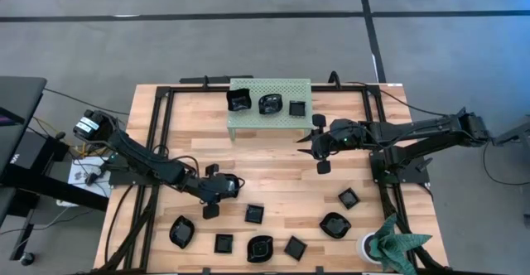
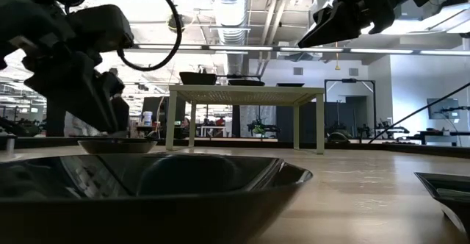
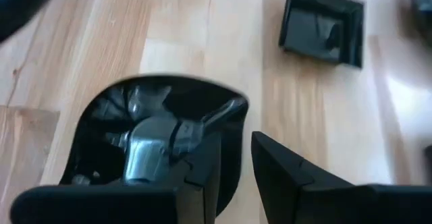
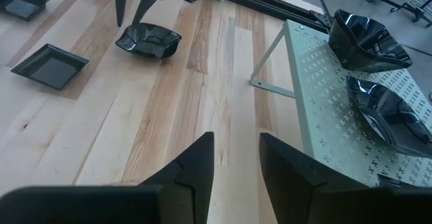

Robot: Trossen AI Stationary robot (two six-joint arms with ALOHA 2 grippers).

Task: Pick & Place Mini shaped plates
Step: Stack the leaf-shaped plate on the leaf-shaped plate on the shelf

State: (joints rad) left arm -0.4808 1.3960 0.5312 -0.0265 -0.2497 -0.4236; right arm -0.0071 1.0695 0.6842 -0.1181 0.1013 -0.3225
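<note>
Glossy black plates (image 1: 259,214), pale-green perforated rack (image 1: 248,118)

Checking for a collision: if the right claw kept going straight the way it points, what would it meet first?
Probably bare table: the empty right claw points down at open wood beside the green rack. Depth is uncertain.

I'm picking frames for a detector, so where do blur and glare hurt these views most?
Low view: the near black dish fills the foreground out of focus, and the left gripper is backlit into a silhouette. Left wrist view: the glossy dish at the fingers mirrors the arm, soft. Right wrist view: dishes on the rack catch bright highlights.
</note>
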